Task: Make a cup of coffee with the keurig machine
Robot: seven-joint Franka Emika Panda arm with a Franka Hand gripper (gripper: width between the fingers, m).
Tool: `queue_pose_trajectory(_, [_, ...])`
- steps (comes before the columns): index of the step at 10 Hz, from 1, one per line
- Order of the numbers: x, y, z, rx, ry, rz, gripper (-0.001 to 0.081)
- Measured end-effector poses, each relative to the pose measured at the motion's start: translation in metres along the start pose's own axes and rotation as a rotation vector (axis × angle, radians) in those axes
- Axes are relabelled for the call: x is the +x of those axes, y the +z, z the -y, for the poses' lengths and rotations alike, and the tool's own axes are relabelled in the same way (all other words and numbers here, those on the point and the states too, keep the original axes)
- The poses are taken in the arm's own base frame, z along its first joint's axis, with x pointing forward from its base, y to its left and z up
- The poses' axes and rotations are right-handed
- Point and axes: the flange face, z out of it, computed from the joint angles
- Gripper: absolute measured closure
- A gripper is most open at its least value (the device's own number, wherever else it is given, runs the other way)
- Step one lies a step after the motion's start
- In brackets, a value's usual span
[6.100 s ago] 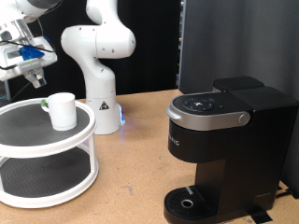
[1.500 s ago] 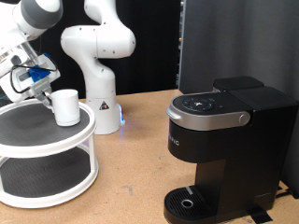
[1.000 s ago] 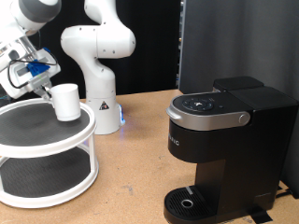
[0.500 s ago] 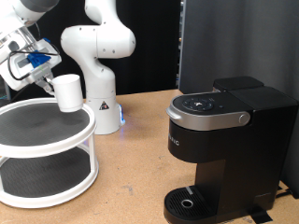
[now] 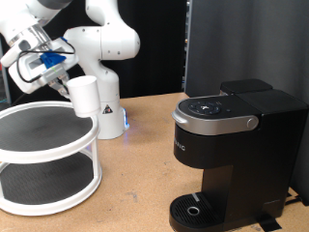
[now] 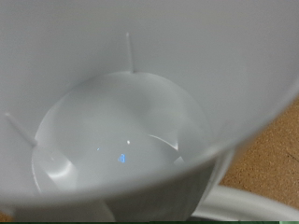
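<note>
The white cup (image 5: 83, 96) hangs in the air above the right rim of the white two-tier stand (image 5: 48, 155), tilted slightly. My gripper (image 5: 60, 77) is shut on the cup at its left side, near the exterior view's top left. The wrist view is filled by the cup's empty white inside (image 6: 121, 131). The black keurig machine (image 5: 232, 145) stands at the exterior view's right with its lid down, and its round drip base (image 5: 198, 210) is bare.
The stand's upper shelf (image 5: 39, 114) has a dark mat. The arm's white base (image 5: 106, 97) stands behind the stand. A black panel rises behind the machine. Wooden tabletop (image 5: 135, 184) lies between the stand and the machine.
The gripper closed on the cup on the stand's top shelf, lifted it, and carried it up and toward the exterior view's right.
</note>
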Motion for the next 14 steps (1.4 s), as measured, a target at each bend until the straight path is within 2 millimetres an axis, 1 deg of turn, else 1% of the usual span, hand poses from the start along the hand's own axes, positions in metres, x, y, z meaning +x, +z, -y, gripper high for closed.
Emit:
queue_pose_trajectory(3, [0.031,0.025,0.02,-0.015,-0.003,0.0,0.0735])
queue_pose_trajectory(6, [0.054,0.052,0.036,-0.014,-0.012,-0.018,0.0735])
queue_pose_trajectory(9, [0.065,0.07,0.046,-0.019,-0.008,-0.021,0.0735])
queue_pose_trajectory(11, [0.069,0.079,0.049,-0.038,-0.003,-0.009,0.0735])
queue_pose_trajectory(14, [0.069,0.076,0.047,-0.027,0.0,-0.013,0.0735])
